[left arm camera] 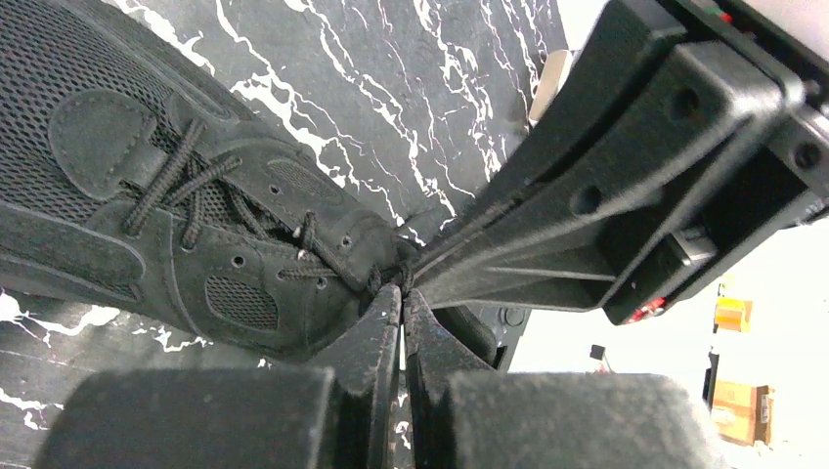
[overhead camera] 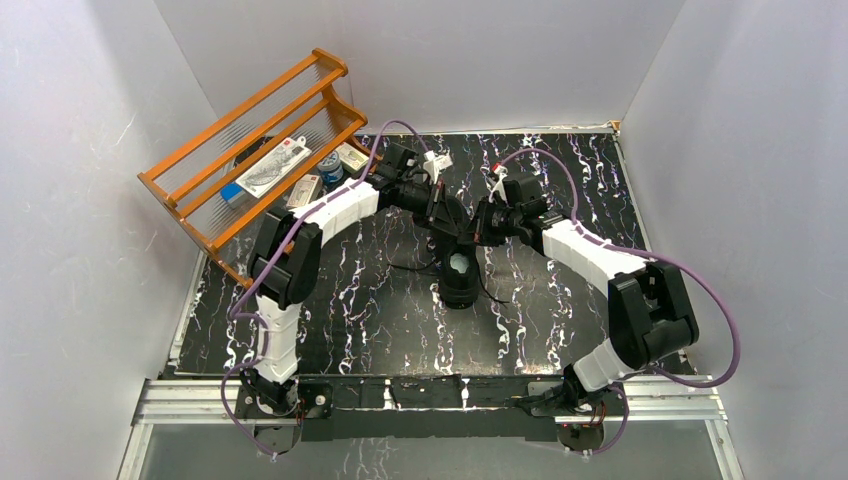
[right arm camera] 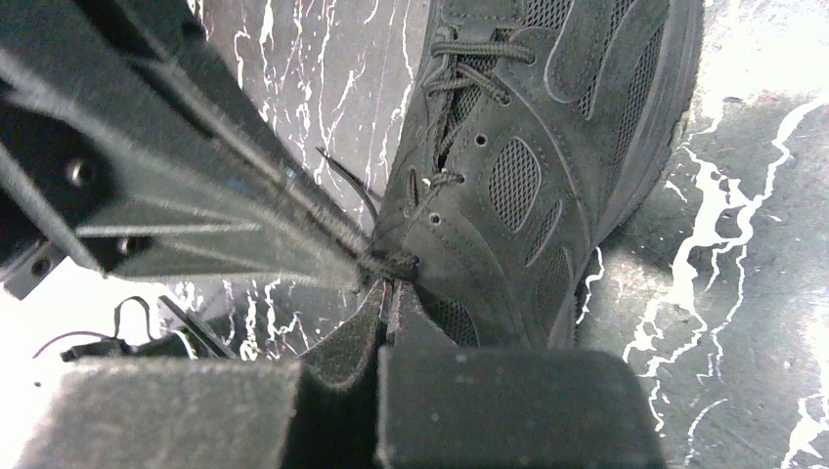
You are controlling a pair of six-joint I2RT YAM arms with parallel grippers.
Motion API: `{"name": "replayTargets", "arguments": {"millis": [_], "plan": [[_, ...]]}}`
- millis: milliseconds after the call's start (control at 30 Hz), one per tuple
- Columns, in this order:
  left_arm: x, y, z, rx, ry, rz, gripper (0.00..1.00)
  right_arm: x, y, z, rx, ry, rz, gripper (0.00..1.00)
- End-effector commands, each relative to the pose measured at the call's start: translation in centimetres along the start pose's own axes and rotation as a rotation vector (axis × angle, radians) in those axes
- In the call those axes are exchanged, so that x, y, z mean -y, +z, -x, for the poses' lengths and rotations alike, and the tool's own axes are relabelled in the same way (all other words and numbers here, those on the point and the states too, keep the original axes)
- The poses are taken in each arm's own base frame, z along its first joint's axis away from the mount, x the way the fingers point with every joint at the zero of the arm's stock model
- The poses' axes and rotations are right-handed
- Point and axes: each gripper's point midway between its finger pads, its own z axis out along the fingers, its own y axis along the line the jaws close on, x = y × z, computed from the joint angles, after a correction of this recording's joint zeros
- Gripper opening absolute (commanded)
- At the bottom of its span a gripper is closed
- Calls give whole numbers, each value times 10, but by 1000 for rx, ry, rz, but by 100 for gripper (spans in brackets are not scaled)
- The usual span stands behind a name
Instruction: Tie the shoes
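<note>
One black mesh-and-suede sneaker [overhead camera: 459,280], pale insole, thin laces [left arm camera: 186,181]; left tool [left arm camera: 402,293], right tool [right arm camera: 386,293] both pinched together.

My left gripper [left arm camera: 401,298], jaws pressed together, touches the collar of the sneaker [left arm camera: 225,225] lying left, tip to tip with the closed right gripper [left arm camera: 442,256]; its laces [left arm camera: 186,181] criss-cross, with the marbled table [left arm camera: 391,98] beyond.

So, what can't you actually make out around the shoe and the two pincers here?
- Both wrist views: the left pincer and right pincer are shut at the sneaker collar. It is black on black, so whether either pinches a lace cannot be told.
- Top view: the lacing is too small and dark to trace.
- Both wrist views: the toe is cut off by the frame edges.
- Top view: the print on the packet in the orange rack is too small to read.
</note>
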Motion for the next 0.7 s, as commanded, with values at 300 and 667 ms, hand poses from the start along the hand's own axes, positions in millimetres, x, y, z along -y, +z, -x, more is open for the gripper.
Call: {"name": "replayTargets", "arguments": {"millis": [300, 667], "plan": [[43, -35, 6, 53, 80, -49, 0, -5, 10, 34, 105, 164, -31, 0], [25, -43, 21, 64, 100, 28, 24, -3, 11, 30, 89, 157, -32, 0]]}}
